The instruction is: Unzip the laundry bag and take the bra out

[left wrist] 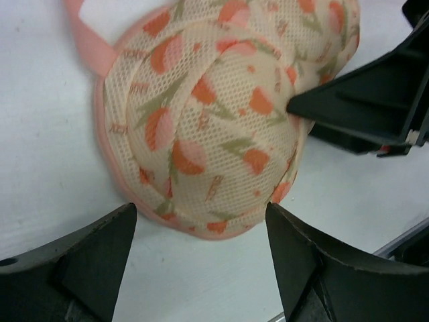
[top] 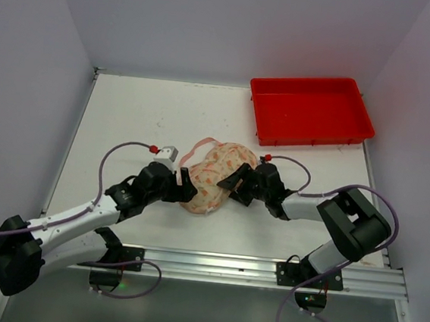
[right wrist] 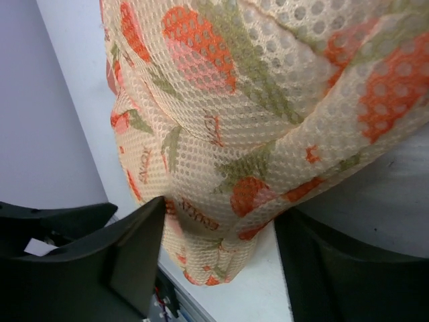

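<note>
Cream mesh printed with orange-pink flowers: laundry bag (top: 217, 175), domed, lying mid-surface (top: 143, 116) between the two arms. Edged in pink, with a pink strap loop (top: 197, 146) sticking out on its far-left side. Left gripper (top: 186, 185) raised at the bag's near-left edge; from the left wrist, that gripper (left wrist: 201, 211) spread wide, holding nothing, the bag's rim just ahead. Right gripper (top: 232, 185) at the bag's right flank, likewise parted (right wrist: 220, 211), straddling a bulging fold of mesh, one fingertip (left wrist: 322, 107) touching the bag's side. Zip done up or undone: cannot tell. Red plastic tray (top: 311, 113) well apart, at the far right corner.
</note>
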